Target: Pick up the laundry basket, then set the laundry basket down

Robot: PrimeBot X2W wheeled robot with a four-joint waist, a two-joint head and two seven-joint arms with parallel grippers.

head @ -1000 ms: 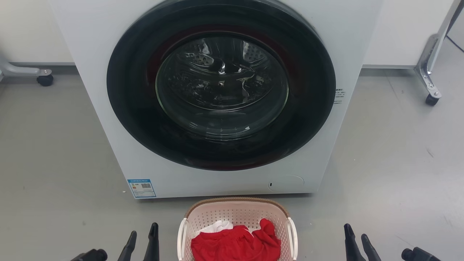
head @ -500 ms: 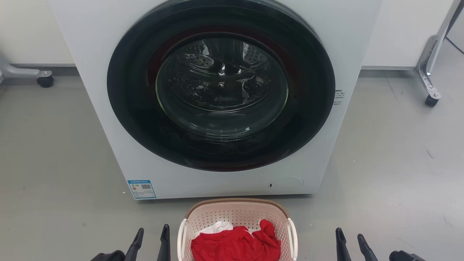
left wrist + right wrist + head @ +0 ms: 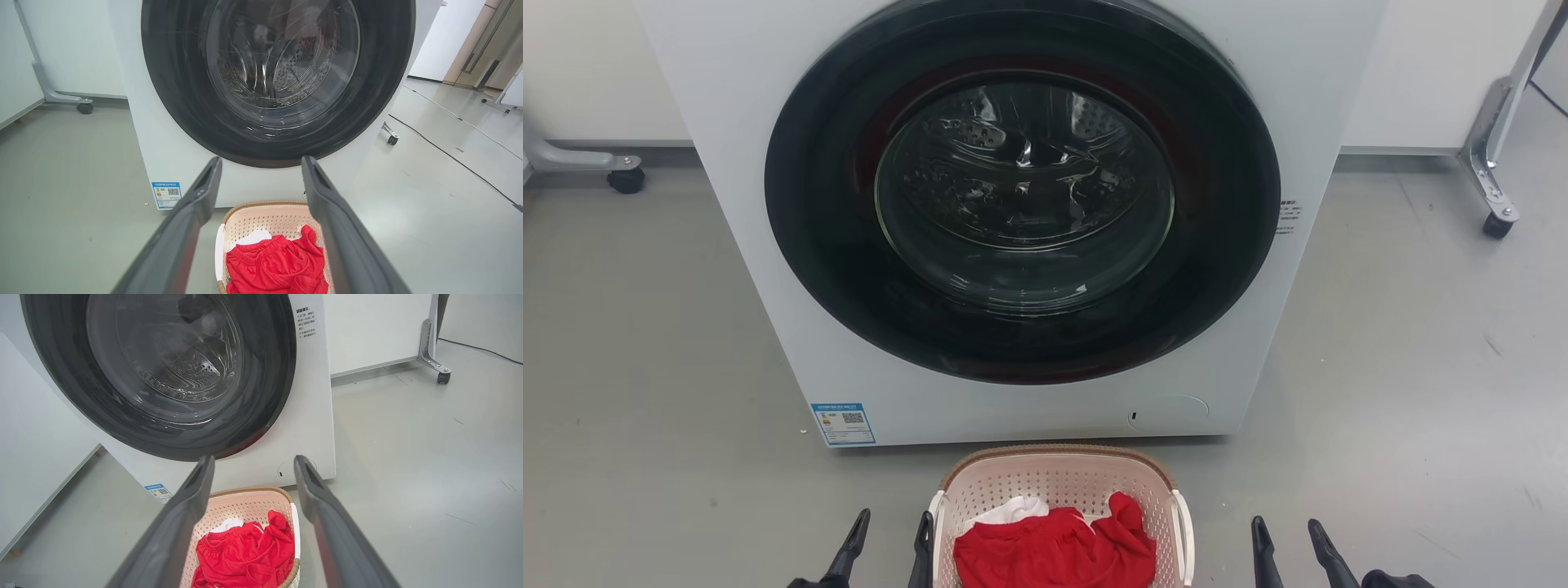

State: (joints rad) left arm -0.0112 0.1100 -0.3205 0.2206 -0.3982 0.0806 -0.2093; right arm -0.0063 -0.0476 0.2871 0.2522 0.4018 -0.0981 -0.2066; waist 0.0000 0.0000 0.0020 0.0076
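The laundry basket (image 3: 1058,482) stands on the floor just in front of the washer: pale pink, perforated, brown rim, white side handles, red and white clothes inside. My left gripper (image 3: 892,524) is open right beside its left handle. My right gripper (image 3: 1288,531) is open on the floor side, a short gap right of the right handle. The left wrist view has the laundry basket (image 3: 261,216) between and below the open left gripper (image 3: 261,163). In the right wrist view the laundry basket (image 3: 241,502) lies between and below the fingers of the open right gripper (image 3: 253,461).
A white front-loading washer (image 3: 1021,220) with a shut dark round door rises directly behind the basket. Wheeled metal frame legs stand at the far left (image 3: 625,175) and far right (image 3: 1494,216). A cable (image 3: 449,157) runs across the grey floor to the right.
Both grippers have moved inward toward the basket: the left one to the right up to the left handle, the right one to the left. The basket has stayed put.
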